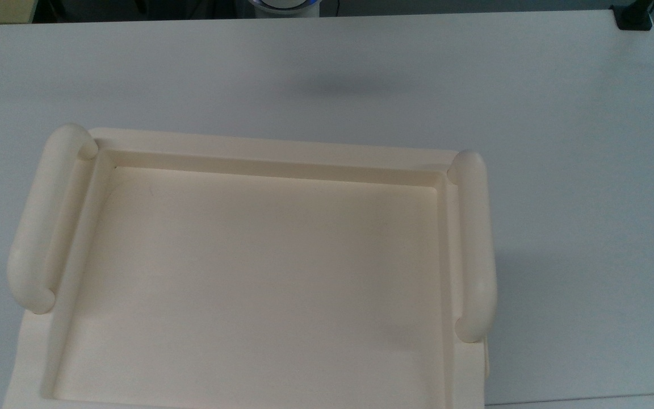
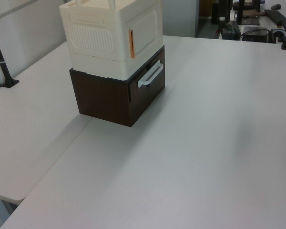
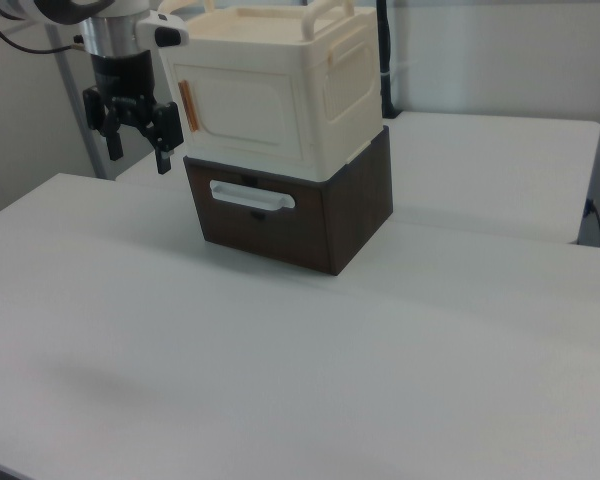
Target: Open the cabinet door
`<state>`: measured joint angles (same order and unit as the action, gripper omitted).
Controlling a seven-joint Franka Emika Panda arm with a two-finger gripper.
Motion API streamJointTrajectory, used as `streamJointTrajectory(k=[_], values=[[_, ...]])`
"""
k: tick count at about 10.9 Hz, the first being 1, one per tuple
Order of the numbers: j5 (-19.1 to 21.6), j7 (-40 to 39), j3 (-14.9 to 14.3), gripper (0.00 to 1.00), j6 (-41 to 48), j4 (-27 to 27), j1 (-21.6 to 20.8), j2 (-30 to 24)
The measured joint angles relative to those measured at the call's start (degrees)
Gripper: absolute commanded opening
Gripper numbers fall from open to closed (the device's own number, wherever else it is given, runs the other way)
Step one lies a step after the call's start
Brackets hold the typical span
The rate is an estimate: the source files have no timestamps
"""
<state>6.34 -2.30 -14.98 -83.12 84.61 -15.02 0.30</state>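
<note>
The cream cabinet (image 3: 310, 95) stands on a dark brown box. The top view looks down on its recessed top (image 1: 259, 272) and two rounded rails. The cabinet door (image 3: 242, 112) lies flush and closed on the front face, with an orange strip (image 3: 189, 105) along its edge at the right view's left. In the left view the door (image 2: 145, 31) faces right, with the strip (image 2: 131, 44) on its near edge. My gripper (image 3: 138, 155) hangs open above the table, just left of the strip in the right view, with nothing between its fingers.
The dark brown drawer box (image 2: 112, 98) under the cabinet has a white bar handle (image 3: 251, 195). A wide white table (image 2: 195, 143) stretches in front. A black clamp post (image 2: 2, 62) stands at the left view's left edge. The robot base (image 1: 284, 5) sits at the top view's upper edge.
</note>
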Motion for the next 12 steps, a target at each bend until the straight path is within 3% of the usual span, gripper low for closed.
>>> streamJointTrajectory(k=[1, 3, 5, 9, 12], values=[[0.0, 0.0, 0.0, 0.62, 0.0, 0.0, 0.0, 0.0], [0.0, -0.3, 0.0, 0.28, 0.0, 0.0, 0.0, 0.0], [0.0, -0.5, 0.0, 0.12, 0.0, 0.0, 0.0, 0.0], [0.0, -0.6, 0.0, 0.04, 0.0, 0.0, -0.1, 0.3], [0.0, -0.7, 0.0, 0.07, -0.7, 0.0, -0.1, 1.5]])
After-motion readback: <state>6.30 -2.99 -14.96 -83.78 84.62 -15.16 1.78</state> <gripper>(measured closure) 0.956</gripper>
